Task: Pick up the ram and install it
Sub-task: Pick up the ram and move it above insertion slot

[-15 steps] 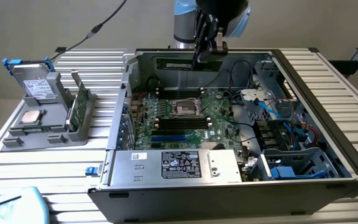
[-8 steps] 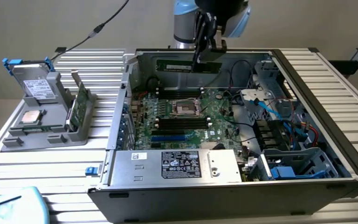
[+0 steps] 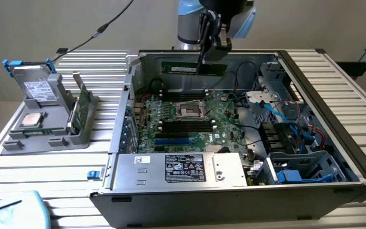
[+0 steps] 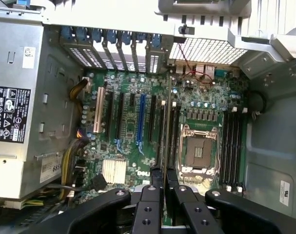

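Note:
The ram [image 3: 192, 68] is a long green stick with a pale label. It hangs level above the back of the open computer case [image 3: 310, 71], and my gripper [image 3: 203, 61] is shut on its right half from above. In the wrist view the ram [image 4: 163, 141] shows edge-on as a thin dark strip running out from between my fingers [image 4: 152, 195], with the gripper [image 4: 164, 178] over the green motherboard [image 4: 128, 146]. Black memory slots [image 4: 233, 146] lie on both sides of the CPU socket [image 4: 199, 148]. The stick is well above the board and touches no slot.
A grey power supply [image 3: 183, 169] fills the case's front. A drive cage [image 3: 297, 167] and blue and red cables [image 3: 285, 114] crowd the exterior view's right. Outside the case, at that view's left, a grey fixture [image 3: 43, 129] holds a hard drive [image 3: 36, 88] and an upright green board [image 3: 80, 109].

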